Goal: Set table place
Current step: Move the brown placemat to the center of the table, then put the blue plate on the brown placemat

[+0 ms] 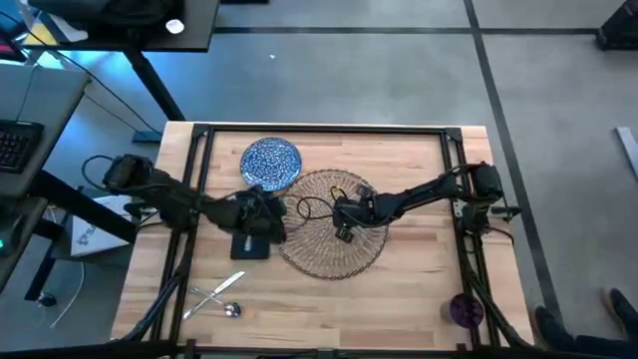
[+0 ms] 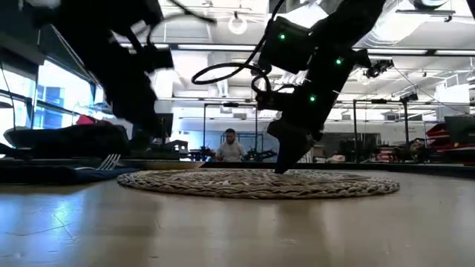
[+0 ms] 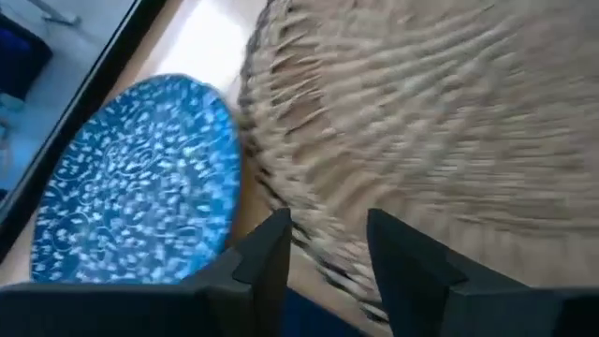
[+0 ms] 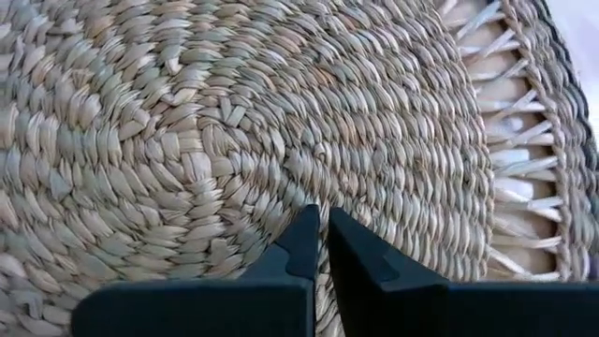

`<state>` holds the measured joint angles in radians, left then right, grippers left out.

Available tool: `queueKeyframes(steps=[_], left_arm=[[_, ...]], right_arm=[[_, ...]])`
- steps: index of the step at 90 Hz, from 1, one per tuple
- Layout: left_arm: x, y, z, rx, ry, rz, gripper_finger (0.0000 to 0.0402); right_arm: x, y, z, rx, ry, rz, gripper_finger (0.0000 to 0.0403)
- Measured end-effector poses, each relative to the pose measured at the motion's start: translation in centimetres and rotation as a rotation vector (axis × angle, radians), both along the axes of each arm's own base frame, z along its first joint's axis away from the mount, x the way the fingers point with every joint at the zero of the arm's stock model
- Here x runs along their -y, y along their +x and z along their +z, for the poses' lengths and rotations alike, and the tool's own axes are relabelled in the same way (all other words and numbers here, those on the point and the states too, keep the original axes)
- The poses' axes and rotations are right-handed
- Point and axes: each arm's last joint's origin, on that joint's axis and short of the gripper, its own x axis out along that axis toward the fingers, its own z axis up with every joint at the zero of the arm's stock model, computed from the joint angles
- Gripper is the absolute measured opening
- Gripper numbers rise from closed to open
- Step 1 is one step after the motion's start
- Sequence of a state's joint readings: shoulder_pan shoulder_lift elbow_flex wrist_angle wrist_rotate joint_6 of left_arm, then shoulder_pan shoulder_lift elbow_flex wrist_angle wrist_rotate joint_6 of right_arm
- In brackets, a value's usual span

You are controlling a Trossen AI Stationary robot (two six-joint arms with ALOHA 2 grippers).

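The round woven placemat point(image 1: 334, 227) lies flat on the table's middle point(image 2: 260, 182). Left of it and farther back lies the blue speckled plate point(image 1: 271, 163) point(image 3: 131, 187). My left gripper point(image 3: 328, 248) is open at the placemat's left rim point(image 3: 299, 234); whether it touches, I cannot tell. My right gripper point(image 4: 325, 239) is shut, with its tips on the placemat near its middle. The dark napkin point(image 1: 251, 244) lies by the placemat's near left. The cutlery point(image 1: 214, 297) lies near the front left. The purple cup point(image 1: 465, 309) stands at the front right. My right gripper's shut fingertips point(image 2: 284, 166) rest on the placemat's woven top point(image 4: 281, 187), close to its centre. The fingers come from above, slanting down from the table's right. The placemat lies flat on the table under them.
Black rails point(image 1: 199, 150) frame the tabletop on all sides. Bare wood point(image 1: 399, 299) lies in front of the placemat. A person point(image 2: 230, 147) sits in the room far behind the table. A dark desk with a keyboard point(image 1: 15, 145) stands off the table's left.
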<state>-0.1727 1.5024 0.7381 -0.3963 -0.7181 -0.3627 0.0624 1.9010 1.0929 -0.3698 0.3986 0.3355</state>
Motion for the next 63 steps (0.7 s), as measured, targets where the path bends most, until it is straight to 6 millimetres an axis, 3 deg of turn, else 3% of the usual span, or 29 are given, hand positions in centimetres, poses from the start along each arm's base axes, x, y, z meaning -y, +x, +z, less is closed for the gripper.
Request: queueKeyframes(steps=[13,38,50,63], left_arm=[[-2.8,0.2,-0.8,0.004,-0.014,0.007,0.0155],[-6.8,0.3,-1.5,-0.061,0.002,0.027,0.0185],[-7.8,0.5,-2.3,-0.062,-0.086,0.015,0.0186],[-8.1,0.6,-3.1,-0.093,-0.137,-0.029,0.0186]], right_arm=[[-0.1,0.8,1.5,0.006,0.000,0.004,0.0035],[-0.2,1.9,3.1,0.018,0.010,0.084,0.0146],[-0.3,2.1,3.7,0.020,0.007,0.092,0.0179],[-0.3,2.5,4.0,0.055,0.012,0.080,0.0190]])
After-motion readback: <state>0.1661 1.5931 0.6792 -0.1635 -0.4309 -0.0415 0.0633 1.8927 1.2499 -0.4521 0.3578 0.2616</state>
